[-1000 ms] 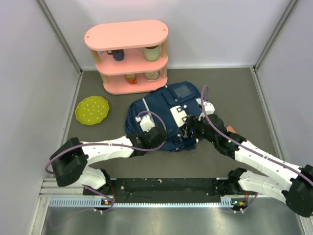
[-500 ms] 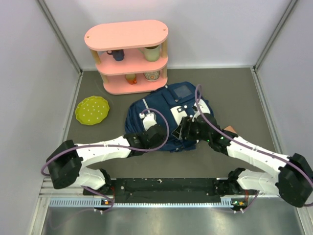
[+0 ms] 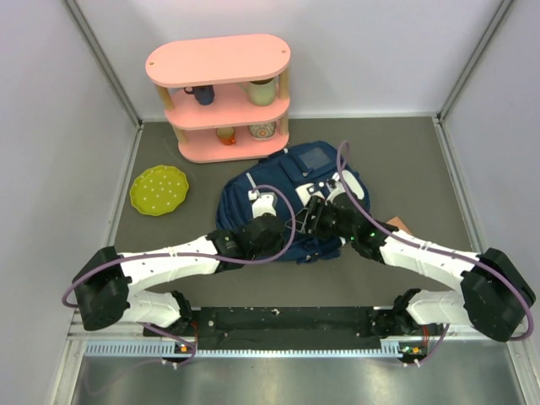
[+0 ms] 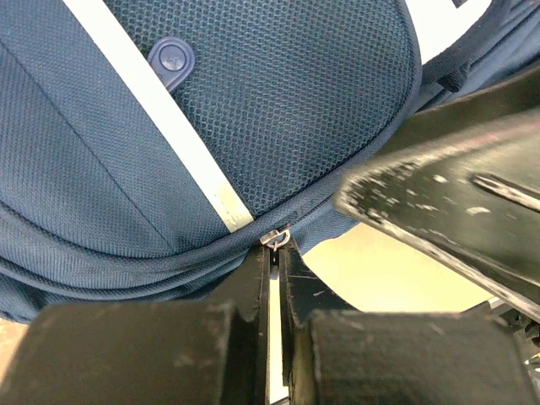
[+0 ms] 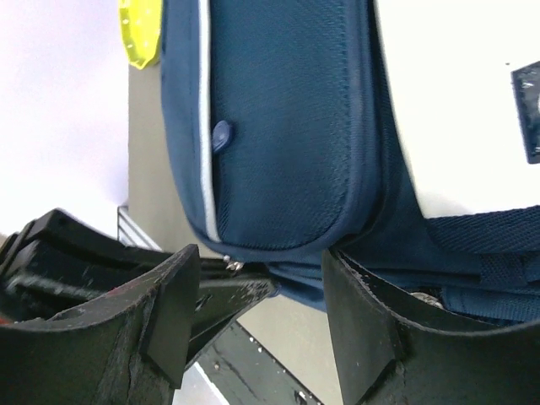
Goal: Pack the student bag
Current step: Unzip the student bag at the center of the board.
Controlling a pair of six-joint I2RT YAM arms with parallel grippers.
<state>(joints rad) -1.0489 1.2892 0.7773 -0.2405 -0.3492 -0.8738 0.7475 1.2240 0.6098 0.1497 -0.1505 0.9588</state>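
Observation:
The student bag (image 3: 314,179), navy with a white stripe and a white patch, lies flat in the middle of the table. My left gripper (image 3: 287,229) is at the bag's near edge, shut on the metal zipper pull (image 4: 276,238) of the front pocket seam; the left wrist view shows the left gripper (image 4: 276,253) with its jaws pressed together. My right gripper (image 3: 309,218) sits right beside it. In its wrist view the right gripper (image 5: 261,266) is open, with its fingers to either side of the rounded pocket (image 5: 287,126) edge. The zipper pull (image 5: 234,265) shows just past its left finger.
A pink three-tier shelf (image 3: 221,97) holding cups stands behind the bag. A yellow-green plate (image 3: 159,189) lies to the left. A small tan object (image 3: 398,224) pokes out at the bag's right side. Grey walls close in both sides, and a black rail (image 3: 287,321) runs along the near edge.
The right gripper has moved left along the bag's near edge to the left gripper, and its jaws have narrowed. The left gripper has crept slightly right, still shut.

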